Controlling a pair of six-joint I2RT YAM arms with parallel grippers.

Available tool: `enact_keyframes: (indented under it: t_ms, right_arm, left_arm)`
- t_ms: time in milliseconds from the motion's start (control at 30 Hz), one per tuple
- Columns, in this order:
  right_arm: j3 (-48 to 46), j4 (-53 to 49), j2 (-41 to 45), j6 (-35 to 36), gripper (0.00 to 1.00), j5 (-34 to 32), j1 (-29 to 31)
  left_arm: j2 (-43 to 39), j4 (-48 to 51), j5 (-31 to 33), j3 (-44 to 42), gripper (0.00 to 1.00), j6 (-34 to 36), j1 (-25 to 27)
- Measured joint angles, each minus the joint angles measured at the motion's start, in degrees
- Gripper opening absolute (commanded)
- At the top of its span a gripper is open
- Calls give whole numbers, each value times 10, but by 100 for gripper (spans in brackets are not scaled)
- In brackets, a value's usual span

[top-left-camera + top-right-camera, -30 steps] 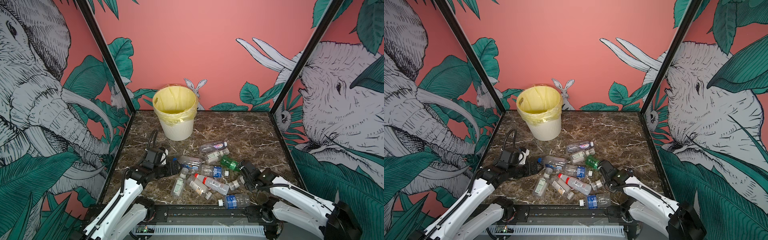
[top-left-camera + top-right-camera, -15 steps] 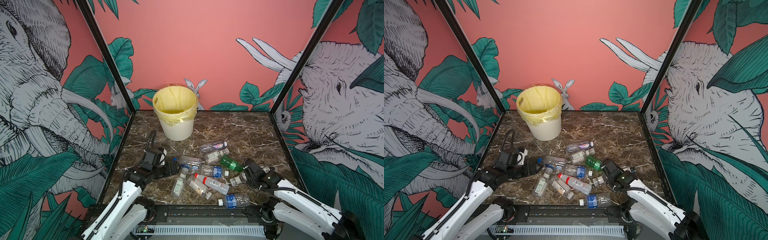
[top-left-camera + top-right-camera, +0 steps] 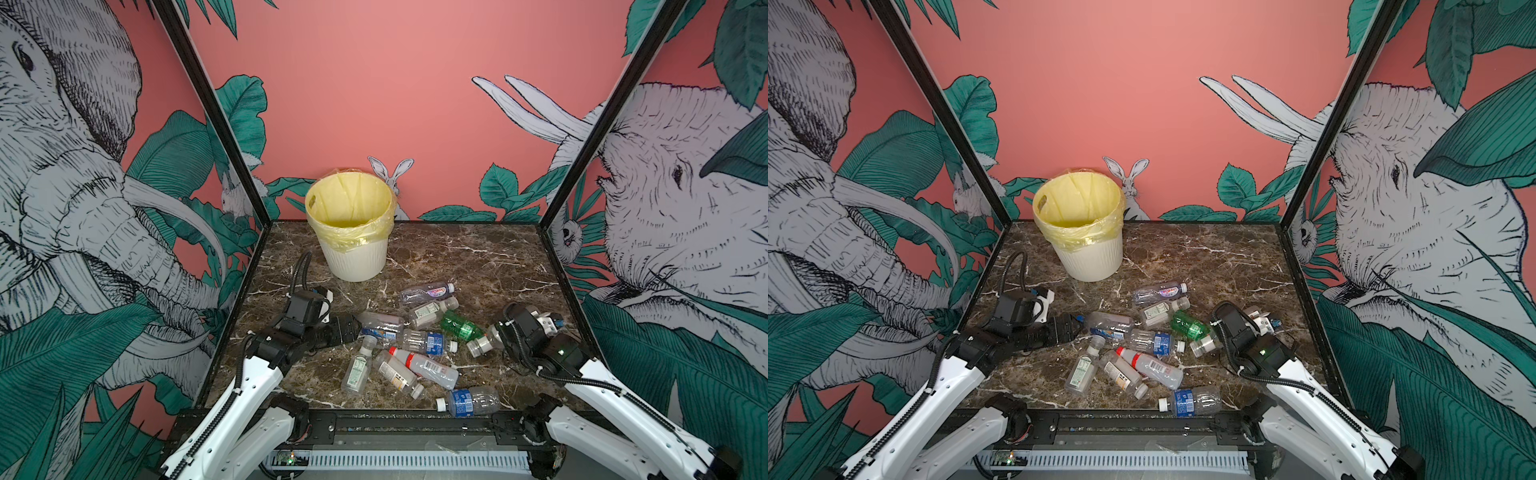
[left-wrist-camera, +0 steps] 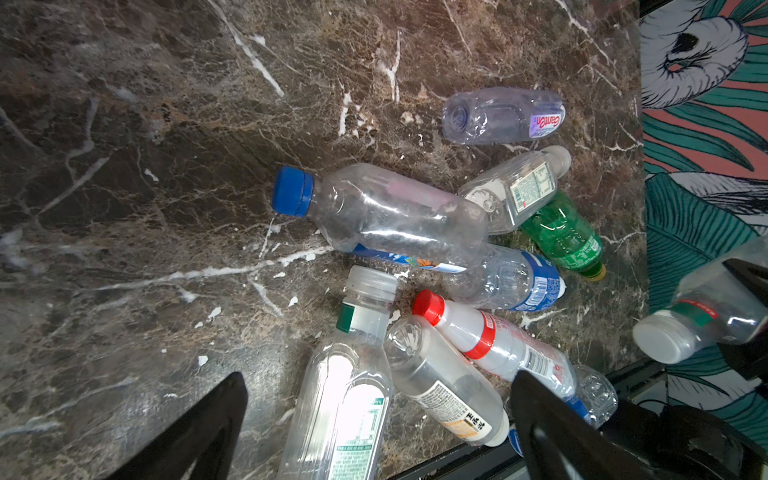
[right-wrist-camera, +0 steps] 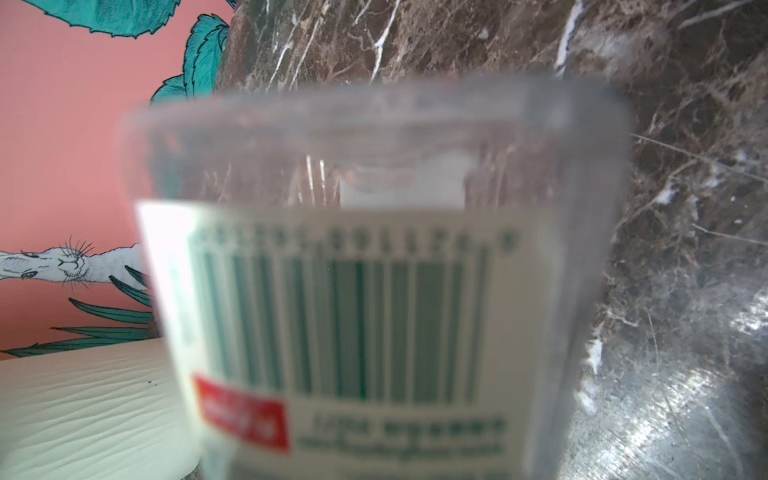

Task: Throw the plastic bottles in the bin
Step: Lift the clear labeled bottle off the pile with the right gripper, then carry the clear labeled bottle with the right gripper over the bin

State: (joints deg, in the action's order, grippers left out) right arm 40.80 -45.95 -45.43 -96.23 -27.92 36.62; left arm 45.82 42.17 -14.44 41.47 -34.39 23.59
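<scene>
Both top views show the bin (image 3: 353,257) upright at the back of the marble table (image 3: 490,257), left of centre and lined with a yellow bag (image 3: 351,232). The plastic bottles (image 3: 419,341) lie on their sides in a loose heap in front of it, well apart from it. There the left gripper (image 3: 349,328) is only a dark mass raised above the table at the left edge of the heap, just beside the blue-capped bottle (image 3: 380,322), and its jaws cannot be read. The left wrist view settles this: two black fingers (image 4: 199,428) stand spread wide, with bottles seen between them but none gripped. It also separates the blue-capped bottle (image 4: 395,216), the green bottle (image 4: 561,237) and the red-capped bottle (image 4: 498,345) clearly. At its edge, partly cut off, the white-capped bottle (image 4: 698,320) sits with the right gripper's dark fingers pressed against both sides of its body. In the top views the right gripper (image 3: 496,334) covers that bottle's body, and only the cap end (image 3: 480,344) projects toward the heap. The right wrist view is almost filled by this bottle (image 5: 353,291), out of focus, with a barcode label and a red patch. No fingers appear there, and the bin's ribbed wall (image 5: 83,407) fills one corner. The held bottle is lifted clear of the table.
</scene>
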Motion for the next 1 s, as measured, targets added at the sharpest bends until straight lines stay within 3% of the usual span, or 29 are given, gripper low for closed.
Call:
enact_keyframes:
  t_ms: [200,467,1000]
  right_arm:
    - [31,20,-16,86,44,4,-3]
    - [77,81,-92,186,43,66,-3]
    - [160,186,-232,289,40,210,-1]
  left_arm:
    - [4,-9,-4,0,99,1,0]
    - [11,-38,-11,-4,99,-3,0]
    - [24,-48,-12,-14,99,10,0]
